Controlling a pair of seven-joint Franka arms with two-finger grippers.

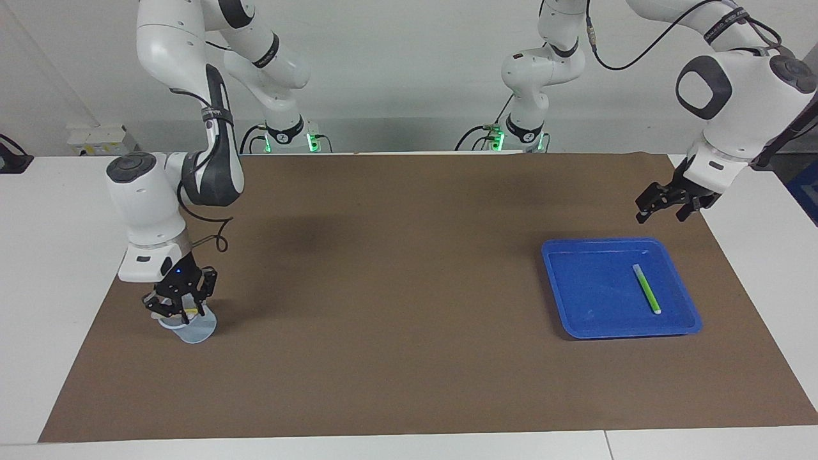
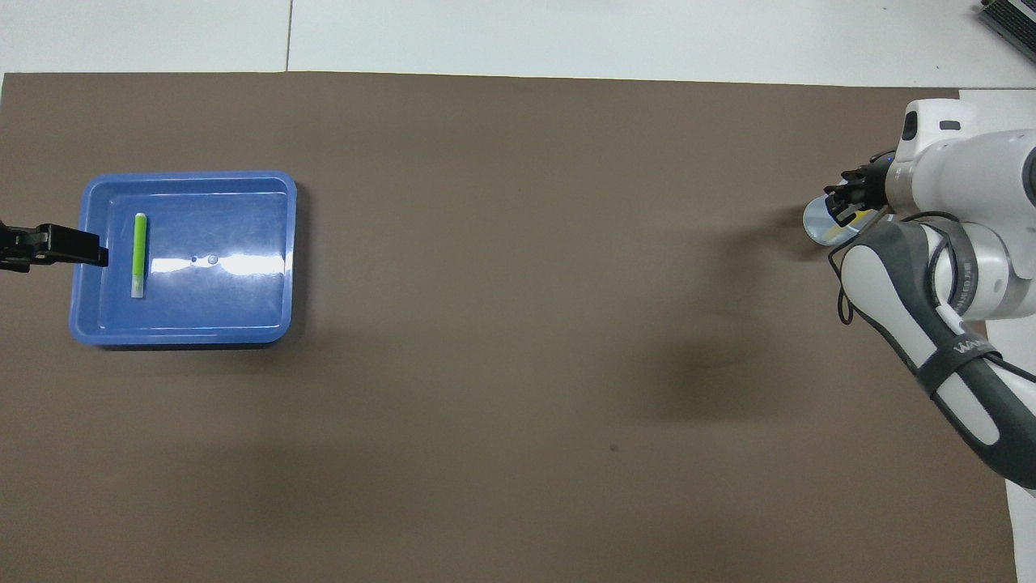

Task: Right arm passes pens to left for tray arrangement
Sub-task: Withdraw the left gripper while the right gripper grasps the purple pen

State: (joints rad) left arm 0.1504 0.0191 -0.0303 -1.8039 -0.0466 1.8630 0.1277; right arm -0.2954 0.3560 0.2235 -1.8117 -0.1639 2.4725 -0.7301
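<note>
Yellow pen [image 1: 185, 313] pinched by right hand [image 1: 176, 310], left hand [image 1: 658, 206] spread, empty

Both views are evenly and brightly lit from above, with no dim corners. On the matte brown table mat [image 1: 383, 287] the arms cast only soft, blurred shadows: a faint dark patch near mid-table toward the right arm's end and another close to the small translucent pale-blue cup [image 1: 190, 329]. In the overhead view a white streak of glare lies across the floor of the shallow glossy bright blue plastic tray [image 2: 275, 243], just beside the slim bright green marker pen [image 2: 139, 255]; the facing view shows no such glare there. Focus is sharp throughout, edges straight, without visible distortion
</note>
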